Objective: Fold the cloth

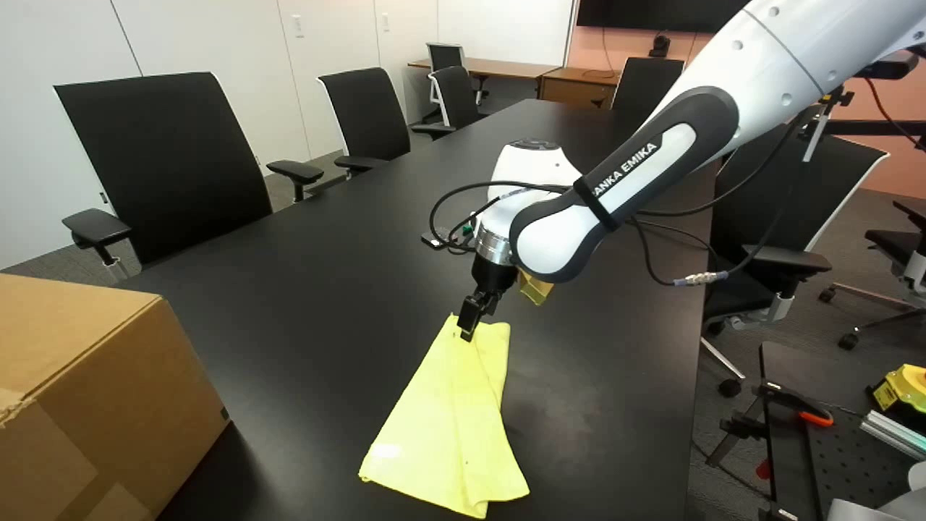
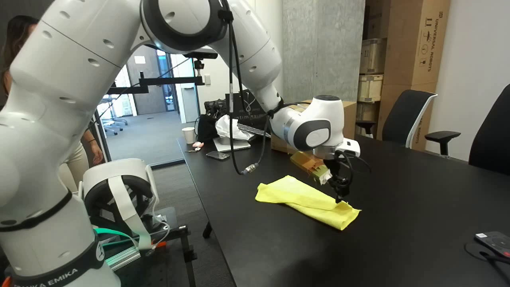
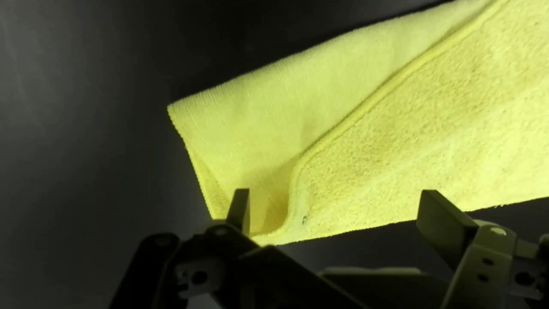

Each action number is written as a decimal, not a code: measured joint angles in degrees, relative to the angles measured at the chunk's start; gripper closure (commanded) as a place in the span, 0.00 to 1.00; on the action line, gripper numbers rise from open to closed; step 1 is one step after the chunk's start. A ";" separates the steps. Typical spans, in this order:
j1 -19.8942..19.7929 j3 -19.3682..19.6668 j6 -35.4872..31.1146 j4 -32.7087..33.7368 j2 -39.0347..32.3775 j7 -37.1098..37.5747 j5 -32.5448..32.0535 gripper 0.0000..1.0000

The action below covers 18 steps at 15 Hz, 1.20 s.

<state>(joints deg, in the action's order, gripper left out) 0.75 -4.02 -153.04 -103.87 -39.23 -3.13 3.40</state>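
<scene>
Standing wide apart, fingers [image 3: 444,225] grip nothing. Cloth [image 3: 377,133], between and beyond them, likely light, limp, hardly slippery; best pinch: top-layer corner [image 3: 296,228] between fingertips.

This is an office meeting room: black chairs [image 1: 166,159] line both long edges of the dark surface [image 1: 347,275]; past its far edge a wide screen [image 1: 655,13] hangs above a small camera [image 1: 659,45]; grey carpet [image 2: 175,187] runs below.
</scene>
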 measured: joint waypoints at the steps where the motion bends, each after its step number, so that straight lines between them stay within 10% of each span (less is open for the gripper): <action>1: 0.32 -0.10 1.05 -1.76 1.61 0.01 0.00 0.00; 18: 7.79 -3.74 3.63 -21.98 11.15 4.61 0.09 0.00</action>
<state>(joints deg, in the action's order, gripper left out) 8.54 -7.76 -149.40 -125.85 -28.08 1.47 3.48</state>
